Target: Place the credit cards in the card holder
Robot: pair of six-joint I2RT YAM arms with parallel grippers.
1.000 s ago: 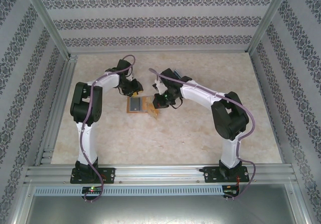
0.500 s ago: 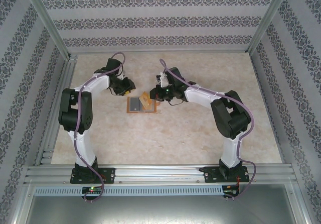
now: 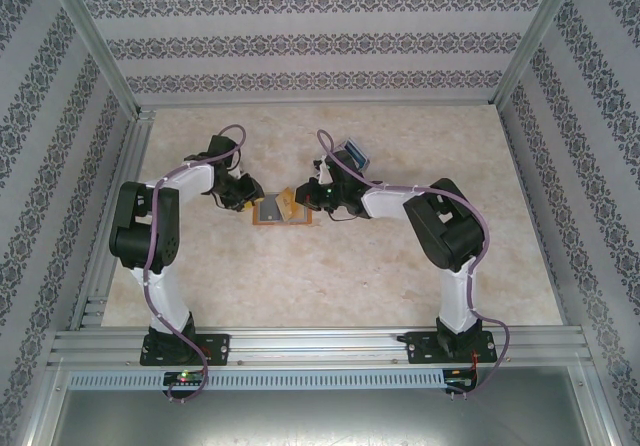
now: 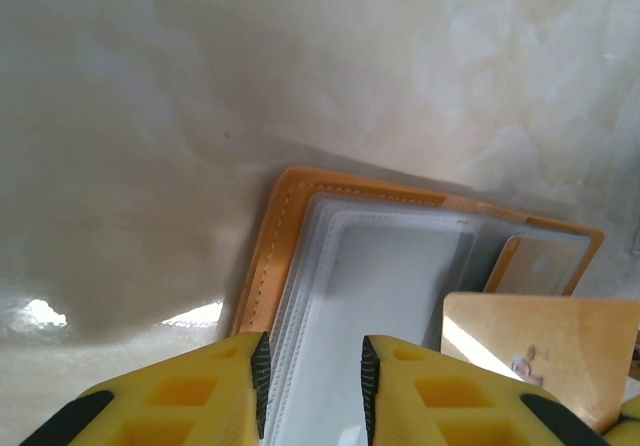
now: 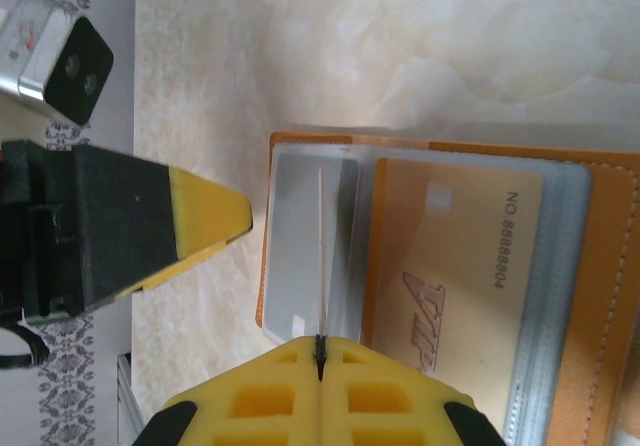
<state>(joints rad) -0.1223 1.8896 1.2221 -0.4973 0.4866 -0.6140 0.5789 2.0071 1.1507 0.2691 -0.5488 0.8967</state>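
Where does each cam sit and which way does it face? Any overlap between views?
Top: above and behind the bases, looking down on the table; both arms whole, open holder mid-table.
Left wrist: on the left arm, looking down past the open left gripper onto the holder; own yellow fingers at bottom.
Right wrist: on the right arm, looking down past the right gripper, shut on a card seen edge-on; left gripper's finger at left.
Shared: all three show the holder.
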